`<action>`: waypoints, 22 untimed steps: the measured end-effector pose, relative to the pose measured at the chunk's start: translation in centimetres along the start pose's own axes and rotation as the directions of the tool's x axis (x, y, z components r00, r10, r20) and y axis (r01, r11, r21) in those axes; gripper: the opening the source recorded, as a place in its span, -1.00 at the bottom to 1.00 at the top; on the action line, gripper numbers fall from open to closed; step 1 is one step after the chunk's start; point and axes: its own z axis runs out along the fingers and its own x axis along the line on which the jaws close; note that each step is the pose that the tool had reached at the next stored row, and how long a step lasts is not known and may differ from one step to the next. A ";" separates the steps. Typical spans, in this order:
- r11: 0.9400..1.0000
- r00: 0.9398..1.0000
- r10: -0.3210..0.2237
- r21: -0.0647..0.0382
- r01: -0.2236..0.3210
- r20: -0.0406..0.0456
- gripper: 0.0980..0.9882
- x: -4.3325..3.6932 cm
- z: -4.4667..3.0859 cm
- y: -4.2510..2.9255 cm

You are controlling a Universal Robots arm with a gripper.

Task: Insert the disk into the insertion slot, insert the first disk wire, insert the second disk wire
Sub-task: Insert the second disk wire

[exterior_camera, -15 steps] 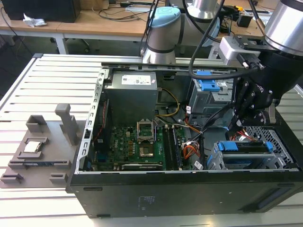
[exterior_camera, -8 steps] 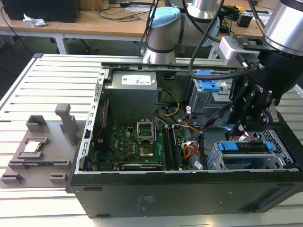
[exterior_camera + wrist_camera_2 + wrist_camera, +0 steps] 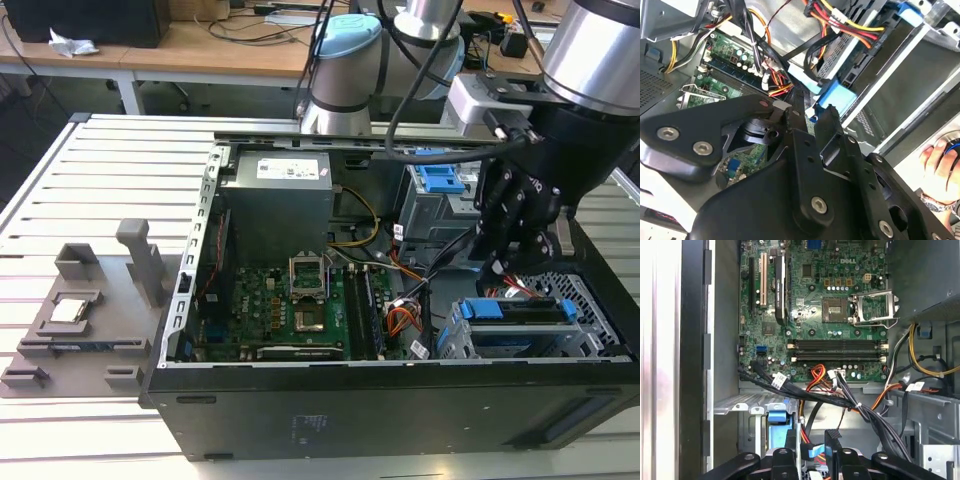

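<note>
Quick headcount from where I'm standing: one open computer case (image 3: 380, 405), and inside it one motherboard (image 3: 290, 310), one power supply (image 3: 275, 205), one drive cage (image 3: 468, 345), one disk (image 3: 520, 309) in a blue frame. Outside the case there's one grey fixture (image 3: 110, 340) with one processor chip (image 3: 68, 310) on it. One gripper (image 3: 500, 268) over the case, one person's hand (image 3: 940, 167) just outside it.

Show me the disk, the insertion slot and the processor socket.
the disk (image 3: 482, 309), exterior view, on its blue carrier frame.
the insertion slot (image 3: 452, 340), exterior view, on the cage's silver side wall.
the processor socket (image 3: 834, 310), first wrist view, on its dark centre.
</note>
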 end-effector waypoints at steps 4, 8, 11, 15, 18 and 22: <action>1.000 1.000 -0.006 0.000 0.006 -0.001 -0.41 -0.15 0.33 0.25; 1.000 1.000 -0.008 0.000 0.008 -0.001 -0.41 -0.15 0.44 0.26; 1.000 1.000 -0.008 0.000 0.008 -0.001 -0.41 -0.15 0.45 0.26; 1.000 1.000 -0.012 0.000 0.012 -0.012 -0.41 -0.38 0.51 0.27; 0.999 0.999 -0.036 0.000 0.036 -0.030 -0.41 -0.54 0.54 0.26; 0.988 0.987 -0.156 0.001 0.156 -0.039 -0.41 -0.55 0.68 0.26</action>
